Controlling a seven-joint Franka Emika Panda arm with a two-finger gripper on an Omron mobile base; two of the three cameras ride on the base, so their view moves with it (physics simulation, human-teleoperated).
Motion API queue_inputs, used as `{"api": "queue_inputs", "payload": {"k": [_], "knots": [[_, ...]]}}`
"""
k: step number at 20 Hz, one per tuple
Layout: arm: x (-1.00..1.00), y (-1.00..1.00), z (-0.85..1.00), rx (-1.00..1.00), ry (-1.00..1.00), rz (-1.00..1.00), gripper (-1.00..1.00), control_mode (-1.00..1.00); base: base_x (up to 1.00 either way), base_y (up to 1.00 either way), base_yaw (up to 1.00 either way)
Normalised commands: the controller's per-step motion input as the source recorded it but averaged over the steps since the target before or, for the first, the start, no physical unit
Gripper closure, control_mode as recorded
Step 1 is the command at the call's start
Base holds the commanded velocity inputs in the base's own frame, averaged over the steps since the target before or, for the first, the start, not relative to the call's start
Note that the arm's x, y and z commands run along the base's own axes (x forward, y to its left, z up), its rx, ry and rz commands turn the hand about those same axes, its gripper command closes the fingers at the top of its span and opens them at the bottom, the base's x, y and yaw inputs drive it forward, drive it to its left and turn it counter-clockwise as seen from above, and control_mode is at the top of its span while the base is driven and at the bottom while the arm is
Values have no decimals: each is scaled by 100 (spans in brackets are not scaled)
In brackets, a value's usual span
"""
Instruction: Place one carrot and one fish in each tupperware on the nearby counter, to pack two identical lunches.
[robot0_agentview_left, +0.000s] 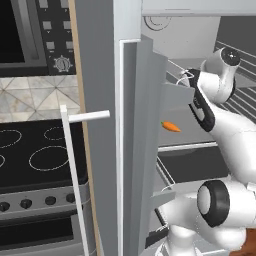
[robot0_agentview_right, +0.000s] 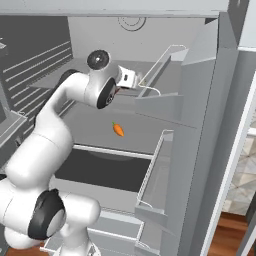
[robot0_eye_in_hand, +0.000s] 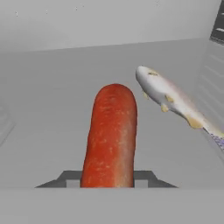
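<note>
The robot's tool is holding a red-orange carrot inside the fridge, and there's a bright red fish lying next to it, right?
Almost. The tool is shut on the red-orange carrot inside the fridge, but the fish beside it is silver-grey with yellowish fins, not bright red. The hand view shows this.

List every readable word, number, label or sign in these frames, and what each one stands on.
None can be read.
Oven control panel: pale square buttons and a round dial, markings too blurred to read.
Stove front knobs: no legible marks.
Red-orange carrot and silver fish: no text.
</note>
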Motion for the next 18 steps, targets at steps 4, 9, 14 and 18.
{"api": "queue_inputs", "payload": {"k": [4,9,14,18], "knots": [[-100,5,3,-7,0,10,100,-100,0,0,0],[-100,24,0,-16,4,17,100,-100,0,0,0],[-100,-1,0,-14,11,4,100,-100,0,0,0],[-100,0,0,-13,10,0,100,-100,0,0,0]]}}
